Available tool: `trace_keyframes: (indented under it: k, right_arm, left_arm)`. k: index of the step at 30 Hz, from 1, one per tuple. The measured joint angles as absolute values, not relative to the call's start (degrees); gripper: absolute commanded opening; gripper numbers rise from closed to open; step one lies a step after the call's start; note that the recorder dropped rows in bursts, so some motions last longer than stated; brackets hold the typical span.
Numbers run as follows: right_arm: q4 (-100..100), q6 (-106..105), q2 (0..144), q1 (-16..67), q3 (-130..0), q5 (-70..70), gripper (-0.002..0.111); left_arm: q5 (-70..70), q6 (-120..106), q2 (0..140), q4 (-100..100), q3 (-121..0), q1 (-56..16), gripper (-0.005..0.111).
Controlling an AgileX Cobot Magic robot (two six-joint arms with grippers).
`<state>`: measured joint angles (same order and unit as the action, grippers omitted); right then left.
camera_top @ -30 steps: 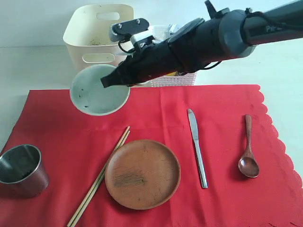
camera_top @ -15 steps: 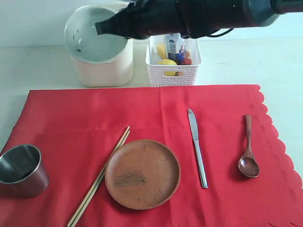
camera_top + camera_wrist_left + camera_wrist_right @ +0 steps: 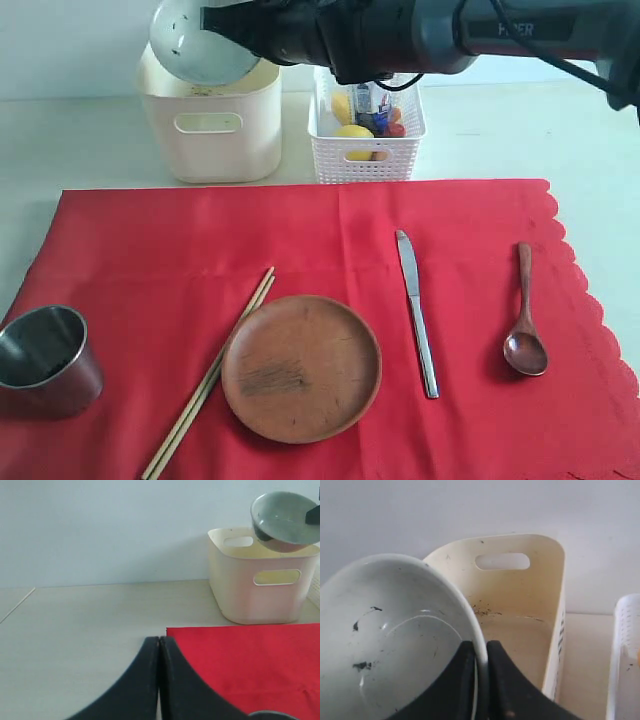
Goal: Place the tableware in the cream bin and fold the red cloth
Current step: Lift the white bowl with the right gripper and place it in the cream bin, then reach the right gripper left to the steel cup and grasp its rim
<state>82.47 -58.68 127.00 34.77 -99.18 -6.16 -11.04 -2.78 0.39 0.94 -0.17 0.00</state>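
Note:
My right gripper [image 3: 215,20] [image 3: 481,652] is shut on the rim of the pale bowl [image 3: 195,40] [image 3: 390,640] and holds it tilted above the cream bin [image 3: 212,120] [image 3: 530,595]. The bowl [image 3: 282,520] also shows over the bin [image 3: 262,587] in the left wrist view. On the red cloth [image 3: 300,240] lie the steel cup [image 3: 42,358], the wooden chopsticks [image 3: 210,375], the brown plate [image 3: 301,367], the metal knife [image 3: 416,310] and the dark spoon [image 3: 525,315]. My left gripper [image 3: 159,642] is shut and empty, well above the table by a corner of the cloth [image 3: 240,665].
A white lattice basket [image 3: 365,145] with fruit and a milk carton stands right of the cream bin. The right arm [image 3: 450,35] stretches across the back of the scene. Bare pale table [image 3: 85,630] lies left of the cloth.
The right arm has carried the bowl up off the cloth and back, from beside the bin's front to above its opening, tilting it further.

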Motion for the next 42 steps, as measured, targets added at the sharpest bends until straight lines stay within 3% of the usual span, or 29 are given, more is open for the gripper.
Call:
trace_keyframes:
  k: [6,11,14,23,27,35,42]
  right_arm:
    - [82.47,-58.32,127.13,34.77,-99.36,-6.89,0.063]
    - [82.47,-58.32,127.13,34.77,-99.36,-4.80,0.066]
    - [81.61,-59.40,127.13,34.77,-99.36,1.28,0.060]
    - [75.25,-59.07,126.75,34.77,-98.68,9.78,0.014]
    - [74.72,-58.93,123.79,34.77,-95.04,9.78,0.000]
    - [71.46,-58.93,116.29,34.77,-85.44,10.63,0.000]
    - [67.05,-58.93,112.55,34.77,-82.42,24.40,0.000]
  left_arm:
    - [-11.04,-2.78,0.39,0.94,-0.17,0.00,0.001]
    - [-11.04,-2.78,0.39,0.94,-0.17,0.00,0.001]
    - [-11.04,-2.78,0.39,0.94,-0.17,0.00,0.001]
    - [-11.04,-2.78,0.39,0.94,-0.17,0.00,0.001]
    - [-11.04,-2.78,0.39,0.94,-0.17,0.00,0.001]
    - [-11.04,-2.78,0.39,0.94,-0.17,0.00,0.001]
    - [-11.04,-2.78,0.39,0.94,-0.17,0.00,0.001]
